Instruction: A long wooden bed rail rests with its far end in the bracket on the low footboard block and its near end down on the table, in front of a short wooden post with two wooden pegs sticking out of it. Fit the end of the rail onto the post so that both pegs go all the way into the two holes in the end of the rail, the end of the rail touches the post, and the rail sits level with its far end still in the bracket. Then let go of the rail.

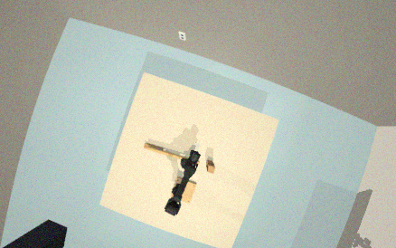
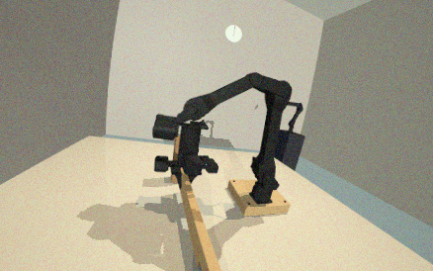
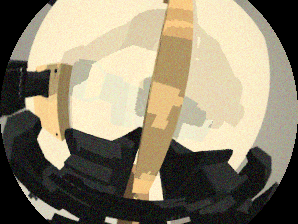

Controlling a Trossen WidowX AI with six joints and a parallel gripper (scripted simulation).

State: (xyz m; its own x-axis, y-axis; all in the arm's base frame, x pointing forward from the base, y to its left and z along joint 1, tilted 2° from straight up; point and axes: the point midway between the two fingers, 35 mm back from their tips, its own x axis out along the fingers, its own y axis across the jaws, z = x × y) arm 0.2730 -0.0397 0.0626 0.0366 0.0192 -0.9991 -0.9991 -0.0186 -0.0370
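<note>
Claw: my claw (image 2: 188, 165) is clamped on the bed rail (image 2: 197, 225) near its end | Rail: mid-frame in the top view, near end still down on the table (image 2: 50, 198) | Post (image 1: 211, 166): just right, apart | Done: grasp | Left: lift, seat pegs, level, release

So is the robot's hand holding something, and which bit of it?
Yes. The hand is shut on the long wooden rail, gripping its sides near the end closest to the short post, not in the middle.
</note>
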